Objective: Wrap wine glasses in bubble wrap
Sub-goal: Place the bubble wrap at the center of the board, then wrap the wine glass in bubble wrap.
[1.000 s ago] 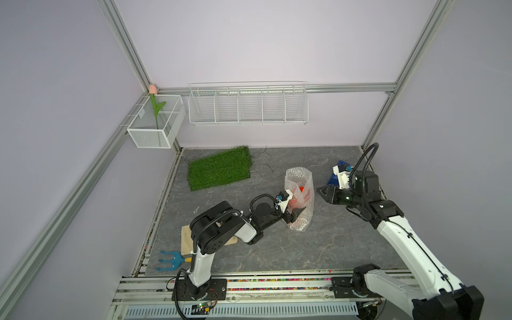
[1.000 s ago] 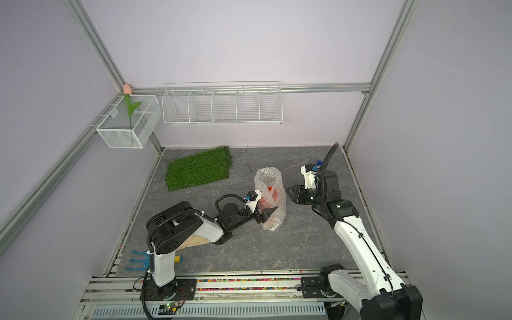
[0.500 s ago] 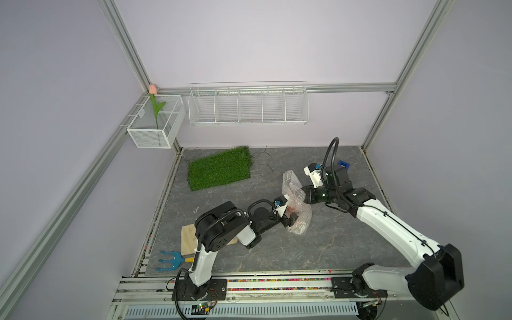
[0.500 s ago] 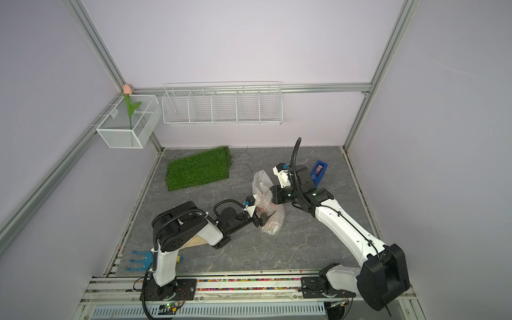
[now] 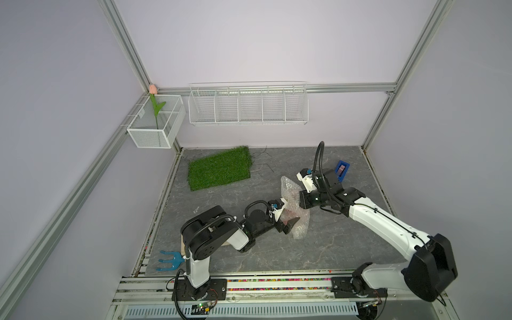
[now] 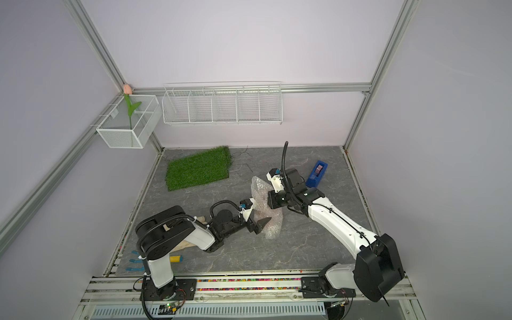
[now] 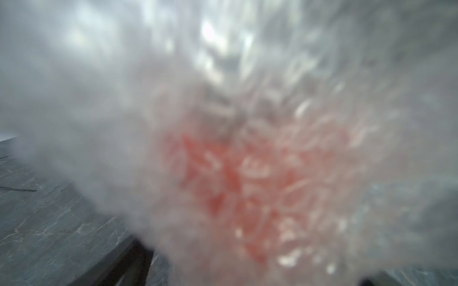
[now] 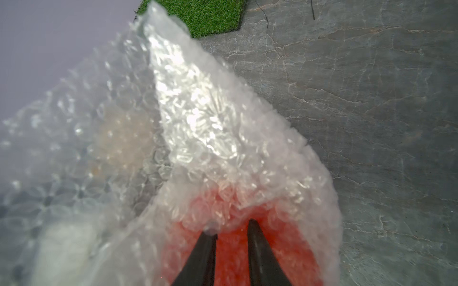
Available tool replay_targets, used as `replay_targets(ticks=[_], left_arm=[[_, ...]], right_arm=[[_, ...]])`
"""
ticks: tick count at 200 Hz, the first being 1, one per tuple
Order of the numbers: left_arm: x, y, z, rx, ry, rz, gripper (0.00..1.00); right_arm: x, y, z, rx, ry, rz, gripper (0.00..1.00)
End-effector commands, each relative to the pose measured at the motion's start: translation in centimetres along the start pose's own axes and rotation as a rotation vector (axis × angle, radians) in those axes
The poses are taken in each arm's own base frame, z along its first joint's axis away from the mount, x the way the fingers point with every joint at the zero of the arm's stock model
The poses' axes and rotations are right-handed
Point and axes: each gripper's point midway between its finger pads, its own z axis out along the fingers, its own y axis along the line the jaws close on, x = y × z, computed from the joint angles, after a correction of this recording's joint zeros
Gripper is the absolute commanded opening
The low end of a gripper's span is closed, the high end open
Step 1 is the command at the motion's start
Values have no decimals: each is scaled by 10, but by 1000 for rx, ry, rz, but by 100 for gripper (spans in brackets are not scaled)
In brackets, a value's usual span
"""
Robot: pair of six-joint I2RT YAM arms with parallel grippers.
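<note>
At the centre of the grey stone-pattern desk (image 5: 332, 249), the right tool (image 8: 231, 225) has its jaws narrowly parted. Its tips rest against crinkly clear bubble wrap (image 5: 291, 191) covering the red-orange plastic goblet (image 8: 292, 252); whether it grips cannot be told. The left tool (image 5: 289, 214) is spread wide, flanking the wrap. The bundle lies well apart from all desk edges.

Soft, even light is filling both top views, and faint shadows are lying on the grey stone-look counter (image 5: 332, 249). The left wrist view is looking blurry: the clear, whitish, crinkly bubble wrap (image 7: 247, 62) is sitting too close, and the red-orange plastic goblet (image 7: 235, 178) is showing as a fuzzy smear. In the right wrist view, white glare is shining on the wrap.
</note>
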Motion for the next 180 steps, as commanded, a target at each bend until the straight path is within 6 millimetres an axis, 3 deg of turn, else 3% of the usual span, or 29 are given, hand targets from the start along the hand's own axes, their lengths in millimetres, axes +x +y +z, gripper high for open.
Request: replay_targets(ticks=[1, 47, 106, 130, 148, 180], left_arm=[[-14, -8, -7, 35, 9, 23, 100], [-32, -17, -16, 76, 56, 52, 99], [-85, -18, -16, 74, 6, 61, 99], [-98, -16, -16, 59, -11, 77, 90], [-102, -14, -14, 60, -2, 88, 71], [-102, -16, -13, 109, 17, 81, 48]], right_arm=[[33, -16, 6, 63, 94, 29, 26], [34, -18, 9, 63, 84, 58, 26], [33, -13, 7, 38, 68, 72, 25], [28, -9, 2, 24, 49, 70, 26], [27, -7, -1, 21, 46, 65, 26], [23, -4, -7, 11, 37, 65, 26]])
